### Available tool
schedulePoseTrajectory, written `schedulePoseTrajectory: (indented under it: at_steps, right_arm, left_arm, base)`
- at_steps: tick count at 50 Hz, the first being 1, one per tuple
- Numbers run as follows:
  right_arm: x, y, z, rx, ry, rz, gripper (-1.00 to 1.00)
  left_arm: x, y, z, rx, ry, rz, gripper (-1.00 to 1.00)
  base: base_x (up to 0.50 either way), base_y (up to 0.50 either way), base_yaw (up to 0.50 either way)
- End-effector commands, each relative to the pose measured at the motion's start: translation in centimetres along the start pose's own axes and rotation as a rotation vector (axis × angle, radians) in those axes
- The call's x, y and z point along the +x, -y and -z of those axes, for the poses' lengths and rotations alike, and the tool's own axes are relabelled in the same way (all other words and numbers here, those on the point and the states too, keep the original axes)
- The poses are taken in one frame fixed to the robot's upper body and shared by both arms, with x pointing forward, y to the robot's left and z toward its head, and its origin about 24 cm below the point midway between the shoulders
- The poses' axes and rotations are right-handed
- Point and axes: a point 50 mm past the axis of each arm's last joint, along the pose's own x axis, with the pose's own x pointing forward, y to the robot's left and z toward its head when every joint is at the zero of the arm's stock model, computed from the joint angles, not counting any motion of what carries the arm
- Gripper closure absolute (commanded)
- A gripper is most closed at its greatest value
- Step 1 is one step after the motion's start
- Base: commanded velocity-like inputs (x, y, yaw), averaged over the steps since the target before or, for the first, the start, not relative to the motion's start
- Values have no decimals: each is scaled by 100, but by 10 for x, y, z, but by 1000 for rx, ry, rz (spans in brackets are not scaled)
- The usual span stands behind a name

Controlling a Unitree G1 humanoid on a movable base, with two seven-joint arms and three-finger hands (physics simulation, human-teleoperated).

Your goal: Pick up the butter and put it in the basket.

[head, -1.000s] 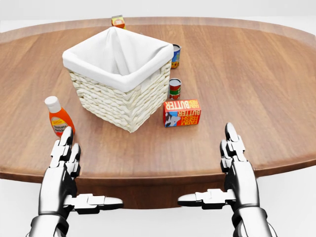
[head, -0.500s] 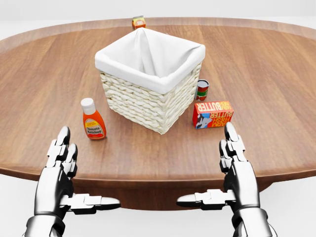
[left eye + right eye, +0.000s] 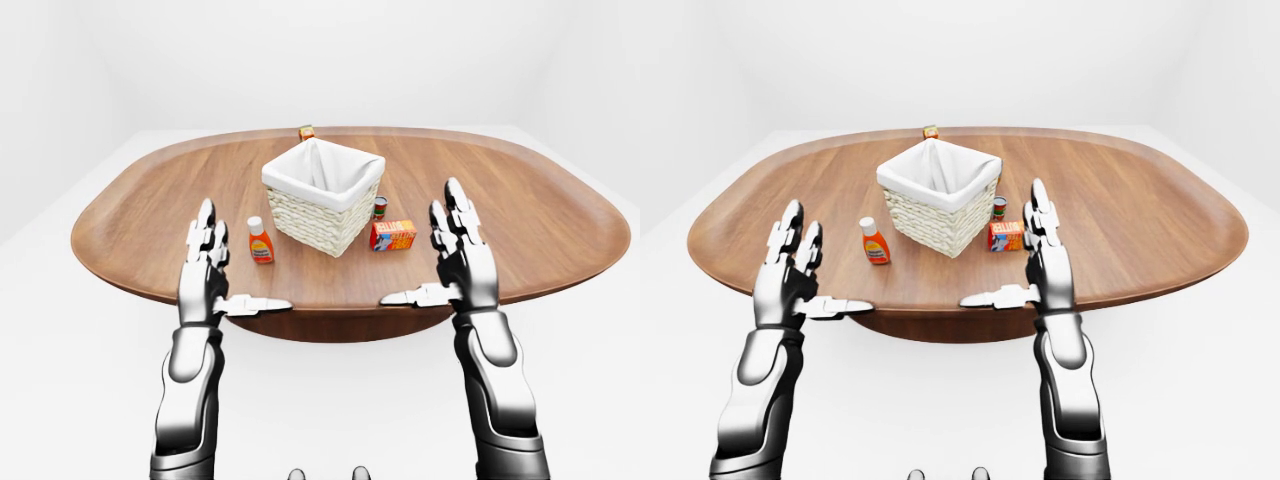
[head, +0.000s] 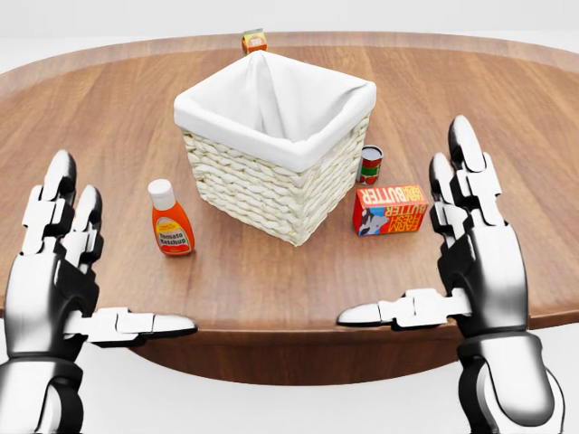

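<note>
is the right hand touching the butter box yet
Apart. In the head view bare table shows between the right hand and the butter box, and the fingers are spread open.

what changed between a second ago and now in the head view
First the whole picture shifted right, so the camera moved, not the things. Since then both hands have risen: the right hand now stands beside the butter, the left hand left of the ketchup bottle. Both are open and hold nothing. The basket, the can and the table stayed put.
</note>
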Motion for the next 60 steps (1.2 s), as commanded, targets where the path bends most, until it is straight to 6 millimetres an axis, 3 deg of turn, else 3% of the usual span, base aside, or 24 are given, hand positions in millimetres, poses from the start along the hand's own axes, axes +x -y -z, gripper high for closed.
schedulePoseTrajectory:
  at_steps: [1,6,19,60]
  right_arm:
    - [22,3,-45,-34,206,-24,-100]
    - [33,6,-65,-37,294,-30,-100]
    - [50,12,-95,-34,414,-33,-100]
    - [42,18,-107,-15,469,-7,-100]
  left_arm:
    - [14,-4,-54,11,237,9,-100]
    - [19,-5,-84,4,371,9,-100]
    - [39,-8,-111,-24,476,-5,-100]
    - [32,-11,-119,-60,512,-16,-100]
  base:
    - [0,0,0]
    - [0,0,0]
    - [0,0,0]
    - [46,0,0]
